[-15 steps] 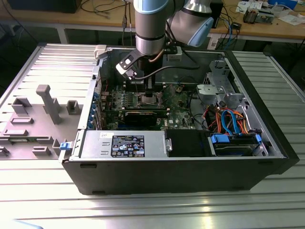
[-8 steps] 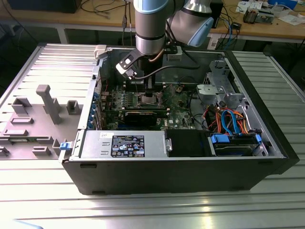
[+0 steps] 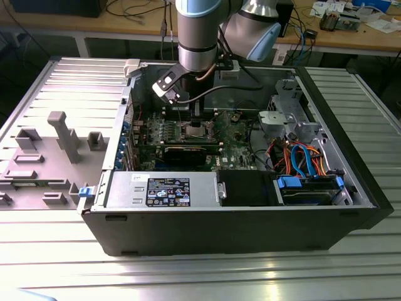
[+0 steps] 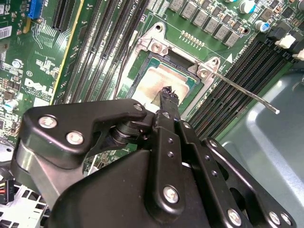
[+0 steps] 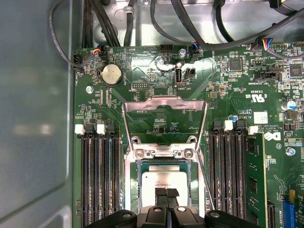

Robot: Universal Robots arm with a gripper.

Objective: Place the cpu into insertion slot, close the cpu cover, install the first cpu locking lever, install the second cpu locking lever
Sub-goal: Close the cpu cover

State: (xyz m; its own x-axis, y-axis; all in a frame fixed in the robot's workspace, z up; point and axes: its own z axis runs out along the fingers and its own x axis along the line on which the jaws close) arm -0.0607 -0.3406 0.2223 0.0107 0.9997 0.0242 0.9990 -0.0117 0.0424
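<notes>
The cpu lies flat in the insertion slot on the green motherboard; its silver top also shows in the second wrist view. The cpu cover stands swung back, open, on the far side of its hinge. One locking lever sticks out unlatched beside the socket and appears as a thin rod in the first wrist view. My gripper is shut, tips together right over the cpu's top, with nothing visible between them. In the exterior view the gripper hangs over the socket.
Black memory slots flank the socket on both sides. Cables run along the board's edge by the case wall. In the exterior view a drive cage and orange and blue cables fill the case's right part, and a power supply lies along the front.
</notes>
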